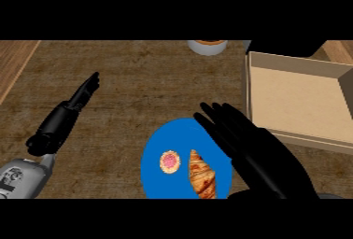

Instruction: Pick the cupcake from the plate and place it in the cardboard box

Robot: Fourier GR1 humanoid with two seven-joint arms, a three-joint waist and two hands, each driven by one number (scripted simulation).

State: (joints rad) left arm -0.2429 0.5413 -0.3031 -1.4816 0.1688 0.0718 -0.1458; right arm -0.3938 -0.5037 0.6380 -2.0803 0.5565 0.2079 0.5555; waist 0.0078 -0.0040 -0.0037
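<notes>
My right hand (265, 156) hangs over the right edge of the blue plate (160, 140), fingers straight, holding nothing. The cupcake (169, 161), pink-topped, sits on the plate just left of a croissant (202, 173) that lies between it and my hand. I could catch the pastry instead. The cardboard box (296, 102) waits to the right. The left hand (86, 93) rests edge-on with straight fingers, close together. The plate's lower edge is cut off, and a cup (207, 46) at the top, I think.
</notes>
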